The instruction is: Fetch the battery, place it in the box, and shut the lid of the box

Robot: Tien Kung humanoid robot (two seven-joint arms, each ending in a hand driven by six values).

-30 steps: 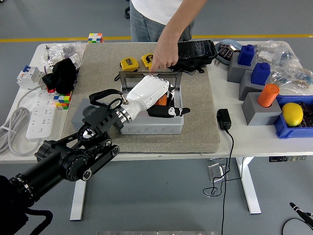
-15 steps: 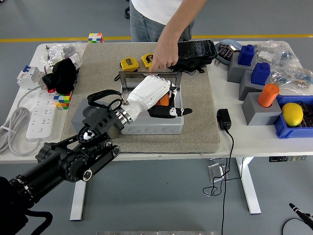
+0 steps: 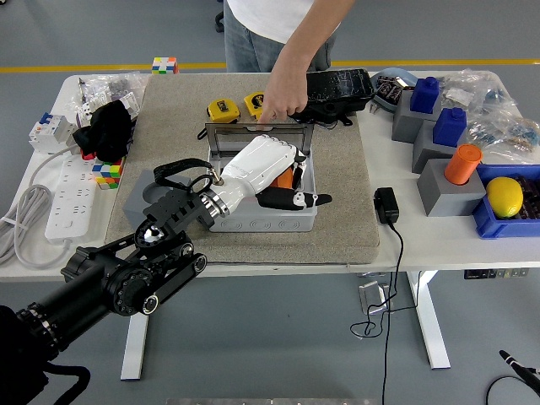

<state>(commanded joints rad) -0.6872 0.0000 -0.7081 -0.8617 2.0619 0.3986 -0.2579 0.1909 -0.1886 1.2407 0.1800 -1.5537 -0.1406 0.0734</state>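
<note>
A grey box (image 3: 261,221) stands on the felt mat (image 3: 342,177) at mid-table. Its lid (image 3: 221,137) stands upright at the back, and a person's hand (image 3: 283,99) reaching from the far side holds the lid's top edge. My left hand (image 3: 295,187), white with black fingers, hovers over the box opening. An orange battery (image 3: 288,177) shows under the palm, with the fingers curled on it and the thumb stretched right along the box's front rim. The box interior is mostly hidden by my hand. Only the tip of my right gripper is visible, at the bottom right corner.
Two yellow tape measures (image 3: 223,109) and a black case (image 3: 337,89) lie behind the box. A power strip (image 3: 72,196) and colour cubes (image 3: 107,173) sit left. A black adapter (image 3: 386,205), grey blocks with blue and orange pieces (image 3: 451,173) and a lemon (image 3: 504,196) sit right.
My left hand has shifted slightly right and lower over the box, carrying the orange battery along. The person's hand still holds the lid upright.
</note>
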